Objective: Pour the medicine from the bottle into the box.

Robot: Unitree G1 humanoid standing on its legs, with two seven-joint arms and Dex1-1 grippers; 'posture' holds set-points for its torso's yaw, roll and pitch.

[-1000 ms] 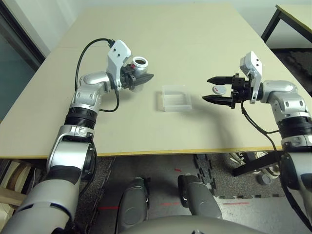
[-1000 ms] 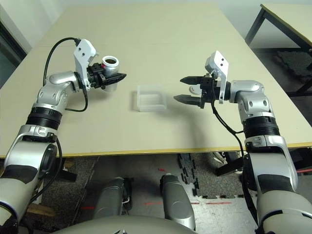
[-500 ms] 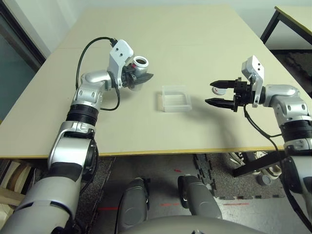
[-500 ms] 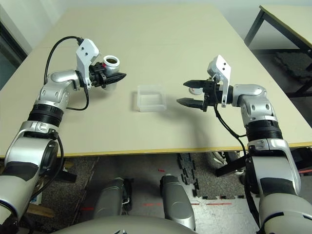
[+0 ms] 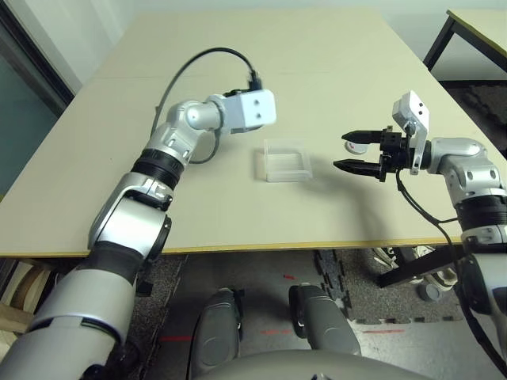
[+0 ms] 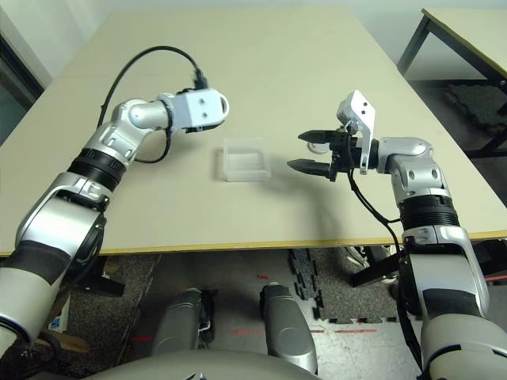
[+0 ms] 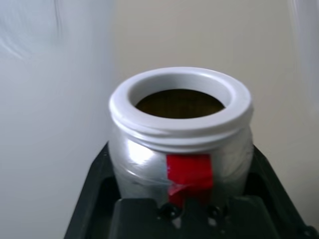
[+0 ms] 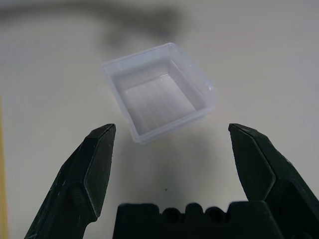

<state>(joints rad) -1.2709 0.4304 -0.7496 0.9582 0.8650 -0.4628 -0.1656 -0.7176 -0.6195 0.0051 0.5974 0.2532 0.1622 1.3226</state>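
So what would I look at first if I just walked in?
Probably the silver bottle, mouth wide open, clamped in the left gripper held above the table beside the clear box. On the box's other side, the right gripper waits with its black fingers spread wide, pointing at it.
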